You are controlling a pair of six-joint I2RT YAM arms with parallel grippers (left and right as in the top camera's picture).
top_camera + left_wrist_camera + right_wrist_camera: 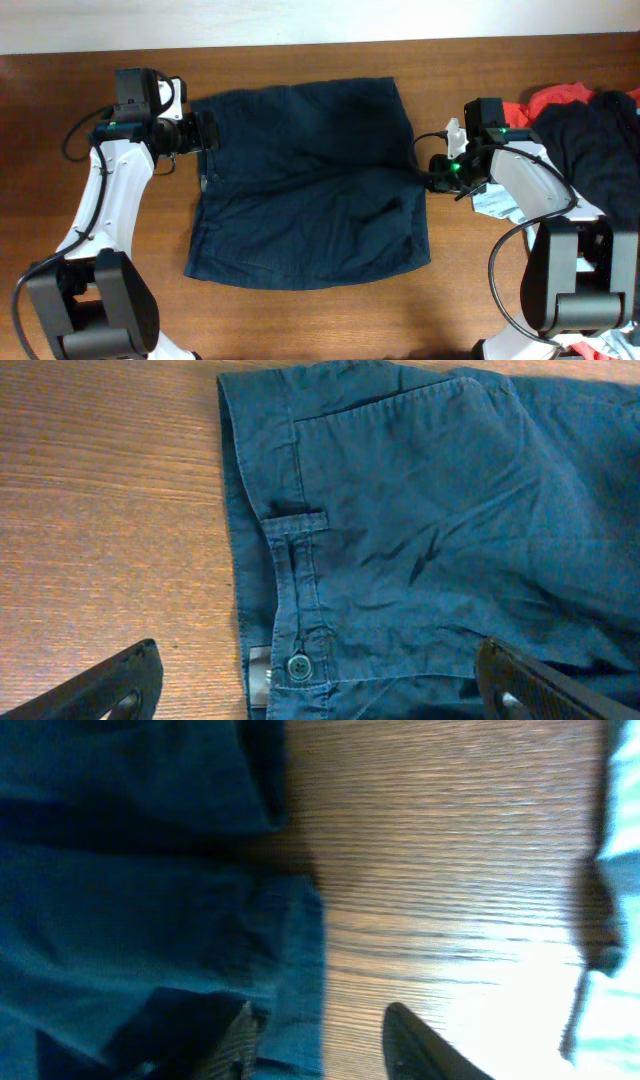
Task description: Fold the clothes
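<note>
The clothes are dark navy shorts (310, 180) lying flat in the middle of the table, waistband to the left and leg hems to the right. My left gripper (205, 132) is wide open at the waistband. In the left wrist view its fingers (110, 685) frame the button and belt loop of the shorts (420, 510) without touching them. My right gripper (432, 178) is at the right hem. In the right wrist view one finger (240, 1040) is on the shorts (130, 900) and the other is over bare wood, the hem edge between them, jaws apart.
A pile at the right table edge holds a red garment (560, 97), a dark garment (600, 140) and a light blue T-shirt (497, 205), close beside the right arm. The T-shirt's edge (620, 870) shows in the right wrist view. Wood table (300, 320) surrounds the shorts.
</note>
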